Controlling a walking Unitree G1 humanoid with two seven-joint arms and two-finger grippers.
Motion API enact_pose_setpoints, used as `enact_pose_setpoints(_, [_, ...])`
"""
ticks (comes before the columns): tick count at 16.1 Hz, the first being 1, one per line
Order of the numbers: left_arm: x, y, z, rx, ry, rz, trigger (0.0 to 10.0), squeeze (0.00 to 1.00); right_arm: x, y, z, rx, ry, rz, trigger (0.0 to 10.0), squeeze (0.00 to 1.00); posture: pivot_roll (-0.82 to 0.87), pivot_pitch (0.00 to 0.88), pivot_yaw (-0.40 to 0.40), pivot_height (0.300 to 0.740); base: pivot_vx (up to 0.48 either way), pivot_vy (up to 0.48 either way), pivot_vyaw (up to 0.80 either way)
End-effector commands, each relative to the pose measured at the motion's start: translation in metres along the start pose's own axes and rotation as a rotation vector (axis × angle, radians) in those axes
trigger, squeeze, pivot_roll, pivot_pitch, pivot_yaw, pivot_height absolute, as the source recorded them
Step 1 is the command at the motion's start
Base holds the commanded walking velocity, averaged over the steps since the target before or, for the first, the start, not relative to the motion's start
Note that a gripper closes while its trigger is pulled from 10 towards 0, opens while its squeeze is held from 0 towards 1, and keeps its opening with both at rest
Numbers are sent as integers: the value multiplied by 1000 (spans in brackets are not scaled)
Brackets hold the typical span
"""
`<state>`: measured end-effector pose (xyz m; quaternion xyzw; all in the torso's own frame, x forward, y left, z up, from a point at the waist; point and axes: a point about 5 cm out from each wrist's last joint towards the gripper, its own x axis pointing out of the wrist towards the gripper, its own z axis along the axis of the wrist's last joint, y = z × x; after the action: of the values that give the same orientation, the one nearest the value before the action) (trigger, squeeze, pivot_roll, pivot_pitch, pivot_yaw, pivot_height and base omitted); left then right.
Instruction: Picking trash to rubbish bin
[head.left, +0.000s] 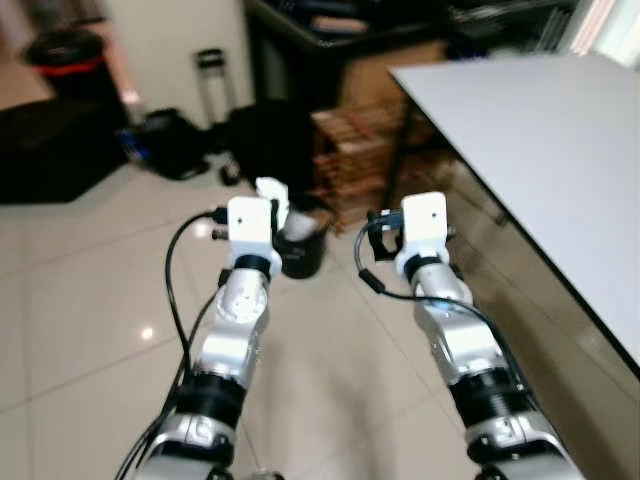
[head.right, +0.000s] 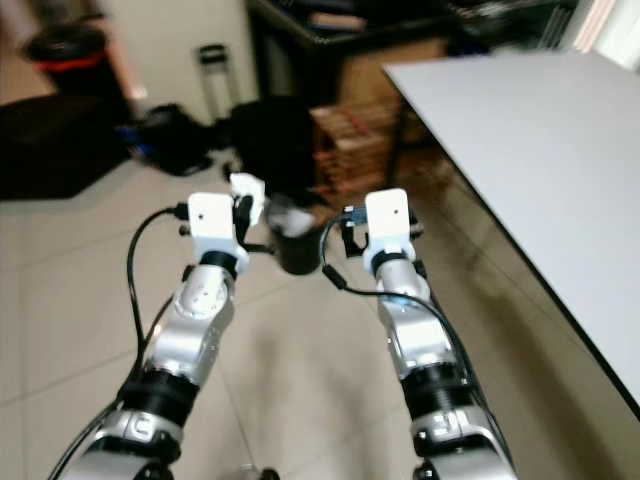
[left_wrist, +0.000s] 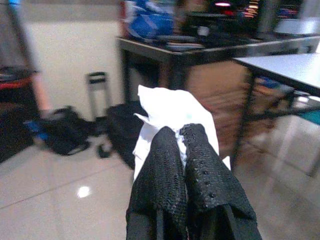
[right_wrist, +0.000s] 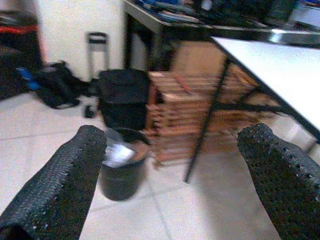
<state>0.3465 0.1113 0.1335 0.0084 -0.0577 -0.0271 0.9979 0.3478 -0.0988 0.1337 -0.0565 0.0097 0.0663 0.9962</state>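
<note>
Ahead on the tiled floor (head.left: 90, 330), just past both outstretched arms, stands the small black bin (right_wrist: 122, 167) beside a stack of wooden crates (right_wrist: 185, 112) and the grey table (head.left: 540, 140). To finish well, I judge the robot should step closer until the paper hangs squarely over the bin's rim before letting go. Its left gripper (left_wrist: 185, 145) is pinched tight on a crumpled white tissue (left_wrist: 170, 112); the right gripper (right_wrist: 170, 175) is spread wide and carries nothing.

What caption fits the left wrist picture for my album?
Left tool pinching crumpled white paper, carried above the tiled floor.
</note>
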Motion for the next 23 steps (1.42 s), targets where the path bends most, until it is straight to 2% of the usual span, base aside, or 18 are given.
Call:
enact_pose_setpoints(1, [1,-2,1,8,-3,-1,10000,0,0,1,1,-4,-9,13,10000,0,-50,76,45,740,345,0,619])
enact_pose_setpoints(14, [1,-2,0,9,6,2,10000,0,-1,1,-1,37,0,14,10000,0,-53,85,41,740,450,0,0])
enact_pose_setpoints(18, [1,-2,-1,10,10,4,10000,0,-1,4,2,32,-17,32,10000,0,-55,82,42,740,480,0,-675])
enact_pose_setpoints(23, [1,-1,-1,11,9,6,10000,0,-1,4,2,45,-25,30,10000,0,-51,80,43,740,480,0,0])
